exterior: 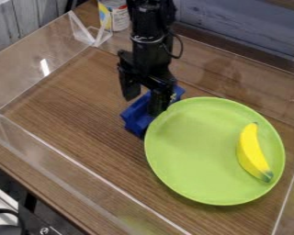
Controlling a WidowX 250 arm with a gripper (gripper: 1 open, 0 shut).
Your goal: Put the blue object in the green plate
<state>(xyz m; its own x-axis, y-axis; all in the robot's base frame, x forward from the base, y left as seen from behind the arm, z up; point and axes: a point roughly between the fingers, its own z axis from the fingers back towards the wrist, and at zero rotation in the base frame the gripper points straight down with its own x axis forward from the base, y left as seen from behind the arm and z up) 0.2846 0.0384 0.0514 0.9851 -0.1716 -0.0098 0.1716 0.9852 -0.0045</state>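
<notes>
The blue object [137, 117] lies on the wooden table, right against the left rim of the green plate [198, 151]; I cannot tell whether it touches the rim. My black gripper [149, 95] hangs straight down just above the blue object. Its fingers stand apart and hold nothing. The fingertips hide the top of the block. A yellow banana [253, 151] lies on the right part of the plate.
Clear plastic walls [39, 64] border the wooden table on the left and front. A bottle with a yellow label [109, 14] stands at the back behind the arm. A table edge runs along the back right.
</notes>
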